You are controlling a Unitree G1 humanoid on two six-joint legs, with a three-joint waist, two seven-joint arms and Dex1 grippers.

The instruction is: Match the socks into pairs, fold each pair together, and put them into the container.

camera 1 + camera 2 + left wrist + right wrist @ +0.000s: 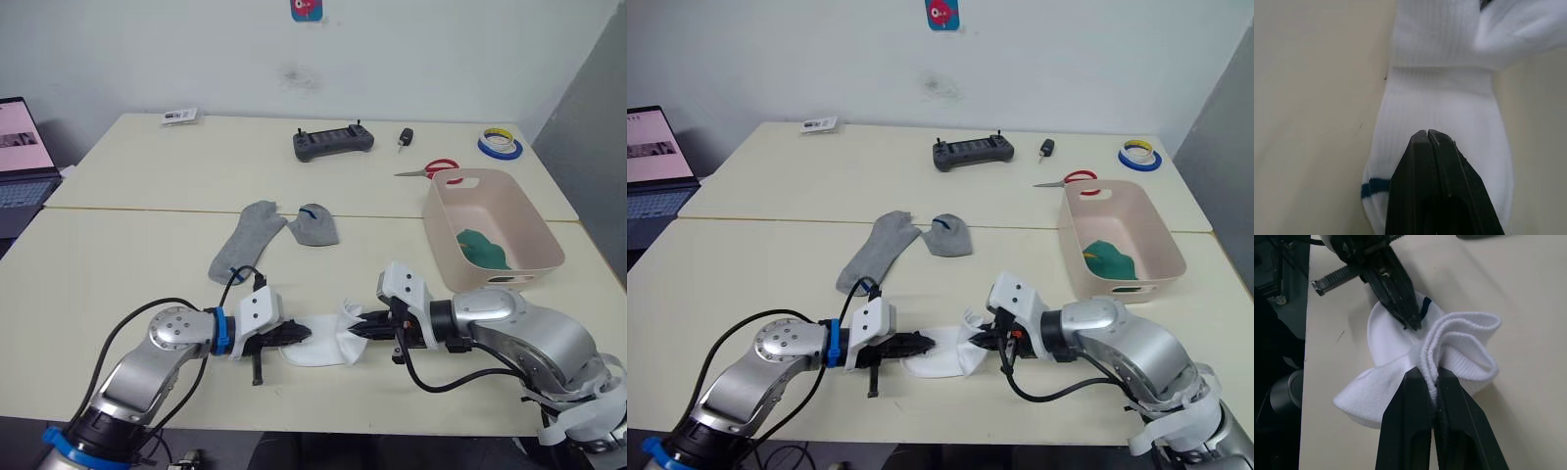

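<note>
Two white socks (pixel 323 345) lie stacked near the table's front edge, one with a blue mark by the toe. My left gripper (pixel 300 334) is shut, its tip (pixel 1426 134) pressing down on the toe end. My right gripper (pixel 1431 374) is shut on the white socks' cuffs (pixel 1464 340), which stand lifted and curled back over the feet. One grey sock (pixel 242 253) lies flat mid-table and a second grey sock (pixel 313 227), bunched, sits beside it. The pale pink container (pixel 524 225) stands at the right with green socks (pixel 482 249) inside.
At the back of the table are a black controller (pixel 333 142), a small black item (pixel 404 137), red-handled scissors (pixel 433 168) and tape rolls (pixel 500 143). A laptop (pixel 22 162) sits on a side table at far left. A small card (pixel 179 117) lies back left.
</note>
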